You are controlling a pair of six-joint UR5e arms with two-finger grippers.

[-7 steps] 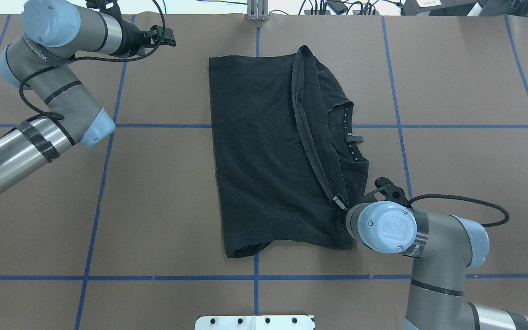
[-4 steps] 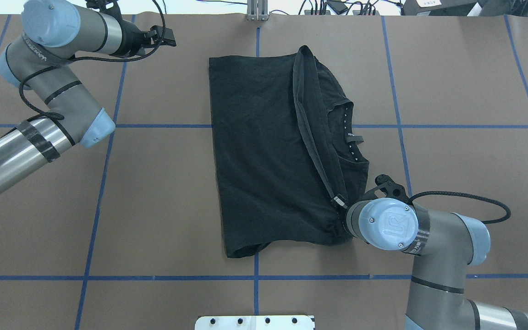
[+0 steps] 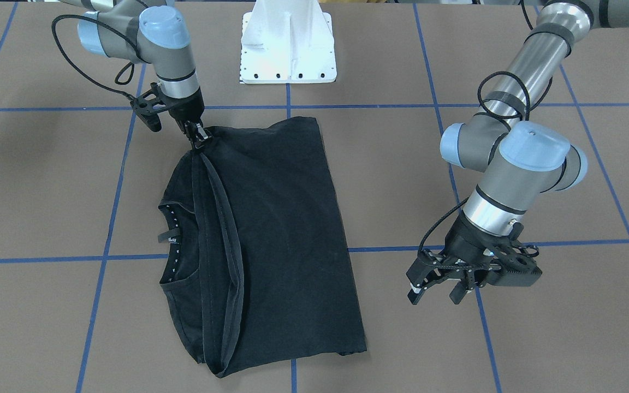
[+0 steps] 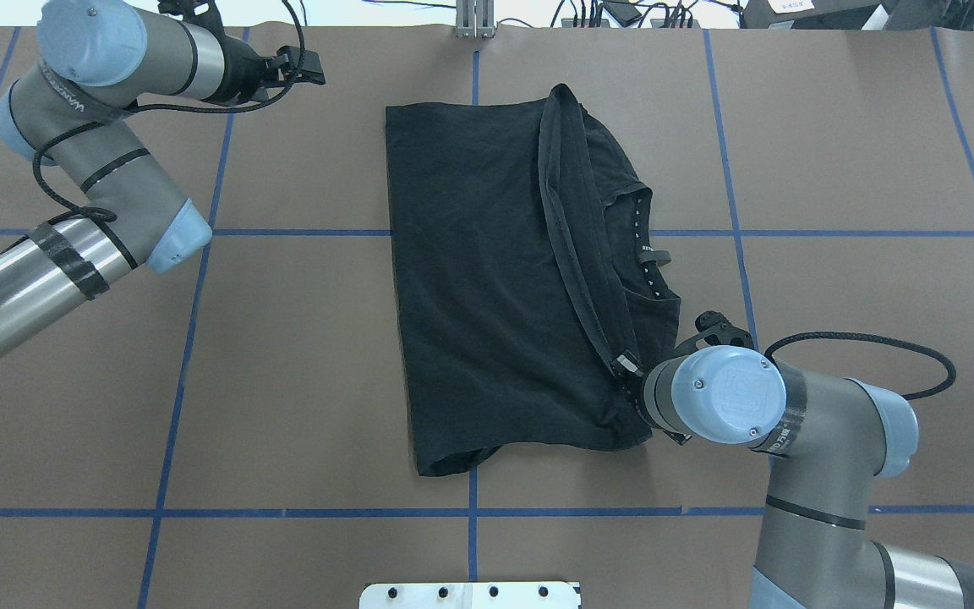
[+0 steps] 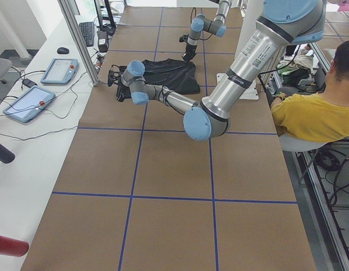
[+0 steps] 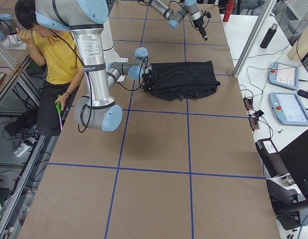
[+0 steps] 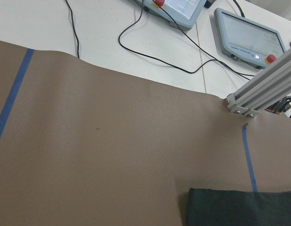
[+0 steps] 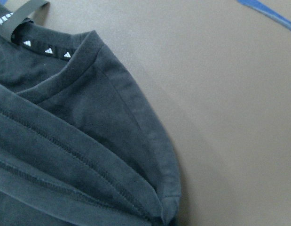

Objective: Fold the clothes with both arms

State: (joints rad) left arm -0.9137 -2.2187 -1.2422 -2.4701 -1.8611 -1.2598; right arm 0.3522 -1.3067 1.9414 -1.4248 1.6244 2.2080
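Note:
The black T-shirt [image 4: 478, 279] lies folded mid-table, plain side up, its hem band laid over next to the white-dotted collar [image 4: 643, 245]. It also shows in the front view [image 3: 282, 229]. My right gripper [image 3: 200, 136] is shut on the folded hem corner at the shirt's near right side, low over the table; from overhead it [image 4: 625, 370] shows just under the wrist. The right wrist view shows the hem folds and collar [image 8: 46, 49], no fingers. My left gripper [image 3: 435, 292] is open and empty, above bare table far left of the shirt [image 4: 308, 72].
The white base plate [image 3: 287, 49] stands at the robot's side of the table. An aluminium post [image 4: 474, 21] stands at the far edge. Control tablets [image 7: 248, 37] and cables lie beyond it. A seated person in yellow [image 5: 315, 113] is beside the table.
My right wrist has shifted slightly to the right and away, and the gripper has just closed on the hem; the shirt's near right corner drew in a little. The left arm has hardly moved.

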